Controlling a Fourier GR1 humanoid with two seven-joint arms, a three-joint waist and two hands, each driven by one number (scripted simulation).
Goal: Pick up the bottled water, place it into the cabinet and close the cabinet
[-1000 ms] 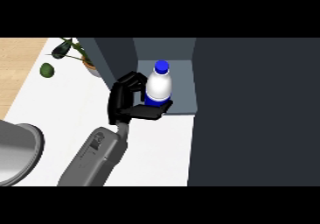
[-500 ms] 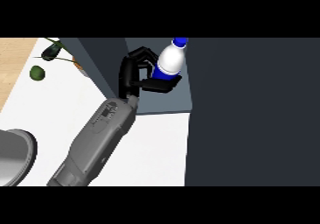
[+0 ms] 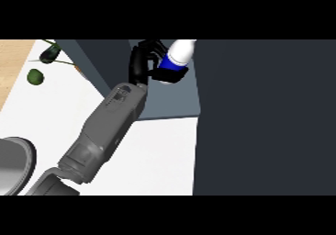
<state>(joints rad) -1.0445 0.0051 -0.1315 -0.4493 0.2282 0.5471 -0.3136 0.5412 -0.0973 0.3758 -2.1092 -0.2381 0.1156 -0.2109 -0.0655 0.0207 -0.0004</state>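
Observation:
The bottled water point(image 3: 177, 58) is white with a blue label and stands tilted at the view's top edge, its cap cut off there. My left hand point(image 3: 138, 64) is shut on it from the left, black fingers curled round its lower part. Hand and bottle are over the grey floor of the open cabinet point(image 3: 167, 102), whose left wall point(image 3: 96, 59) rises beside my forearm. A large dark cabinet panel point(image 3: 266, 114) fills the right side of the view. My right hand does not show.
A white counter point(image 3: 154, 156) lies in front of the cabinet. A leafy plant point(image 3: 43, 57) stands at the upper left. A grey round pot point(image 3: 8, 165) sits at the left edge, close to my elbow.
My left hand has carried the bottle up and further into the cabinet. The bottle's cap has left the view at the top, and the view has shifted so the pot slid left.

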